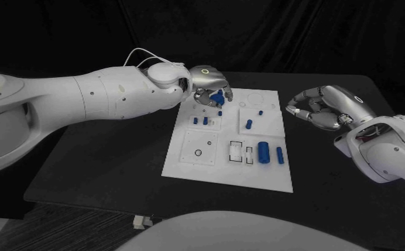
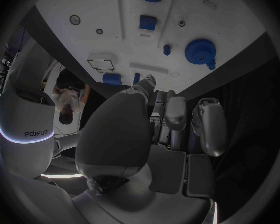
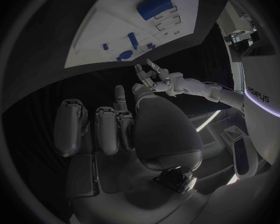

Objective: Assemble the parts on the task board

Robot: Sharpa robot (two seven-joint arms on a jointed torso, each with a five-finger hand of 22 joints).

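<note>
In the head view's upper left, the left hand [image 1: 206,82] is hovering at the top left corner of the task board [image 1: 187,163], its fingers curling above a blue gear [image 1: 219,96] (it is lying on the board rather than held, though the fingers are hiding most of it). The white board is lying in the middle of the black counter [image 1: 110,163], carrying small blue pegs [image 1: 195,120] in its upper left section, a slim peg [image 1: 249,124] further right and a fat blue cylinder [image 1: 264,152] at lower right. These pieces are looking rigid, light and smooth, so I judge they are wanting a fingertip pinch across their sides. At the right of the frame, the right hand [image 1: 325,107] is hanging beside the board, fingers curled in on nothing.
</note>
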